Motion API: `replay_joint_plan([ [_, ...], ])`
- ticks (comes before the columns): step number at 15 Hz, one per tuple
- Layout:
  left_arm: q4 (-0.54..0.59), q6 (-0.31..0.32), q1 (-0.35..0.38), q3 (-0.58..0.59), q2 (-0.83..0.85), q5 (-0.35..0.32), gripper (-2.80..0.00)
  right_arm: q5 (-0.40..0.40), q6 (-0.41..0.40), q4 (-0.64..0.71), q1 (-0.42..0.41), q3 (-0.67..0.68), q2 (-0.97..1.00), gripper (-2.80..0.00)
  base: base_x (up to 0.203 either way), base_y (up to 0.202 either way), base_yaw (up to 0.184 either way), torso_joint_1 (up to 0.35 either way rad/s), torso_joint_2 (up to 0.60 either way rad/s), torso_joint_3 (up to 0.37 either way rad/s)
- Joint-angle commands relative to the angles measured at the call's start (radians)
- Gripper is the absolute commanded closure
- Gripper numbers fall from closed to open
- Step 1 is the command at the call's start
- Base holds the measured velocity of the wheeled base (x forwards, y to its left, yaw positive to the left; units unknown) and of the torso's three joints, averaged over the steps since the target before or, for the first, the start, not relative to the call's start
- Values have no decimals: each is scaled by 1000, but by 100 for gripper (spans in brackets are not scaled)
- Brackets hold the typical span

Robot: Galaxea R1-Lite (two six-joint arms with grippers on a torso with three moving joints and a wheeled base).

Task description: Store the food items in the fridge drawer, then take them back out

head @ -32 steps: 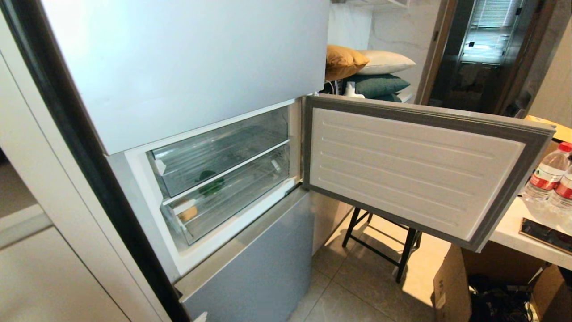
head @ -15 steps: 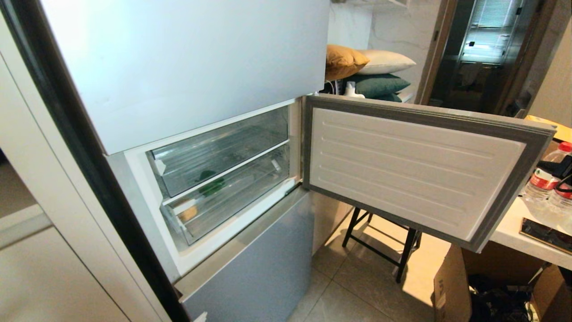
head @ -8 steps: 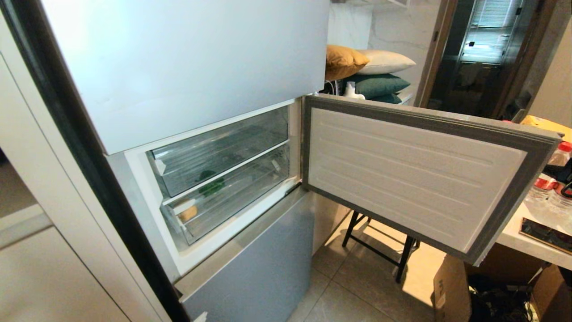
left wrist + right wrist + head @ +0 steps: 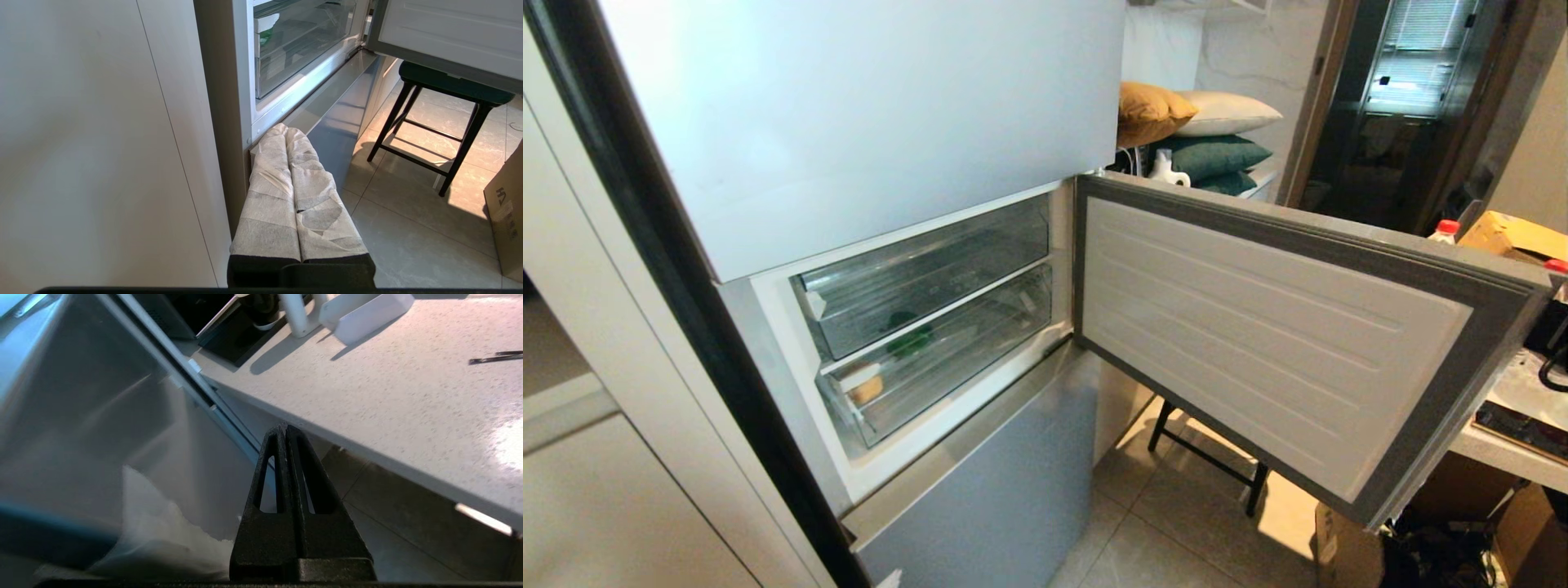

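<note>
Behind the open fridge door (image 4: 1274,327), your right gripper (image 4: 284,430) is clenched, empty; in the closed fridge drawer (image 4: 947,359) sit bell pepper (image 4: 908,339) and potato (image 4: 866,388); left gripper (image 4: 286,130) clenched.

A home kitchen is showing here: a silver-blue fridge (image 4: 866,106) is standing beside beige cabinet doors (image 4: 596,490), with a speckled countertop (image 4: 388,400), tiled floor (image 4: 1160,523) and stacked cushions (image 4: 1201,131) behind
</note>
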Motion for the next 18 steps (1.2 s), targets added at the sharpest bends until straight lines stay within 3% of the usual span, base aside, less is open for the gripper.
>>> replay_joint_plan([
  [1, 0, 0, 0, 0, 0, -1, 0, 4, 1, -5, 18, 53, -89, 0, 0, 0, 0, 0, 0, 0],
  [5, 0, 0, 0, 0, 0, 0, 0, 4, 1, -5, 98, 160, -222, 0, 0, 0, 0, 0, 0, 0],
  [13, 0, 0, 0, 0, 0, 0, 0, -2, -5, -2, 352, 390, -482, 0, 0, 0, 0, 0, 0, 0],
  [18, 0, 0, 0, 0, 0, 0, 0, 0, -2, -3, 486, 402, -462, 0, 0, 0, 0, 0, 0, 0],
])
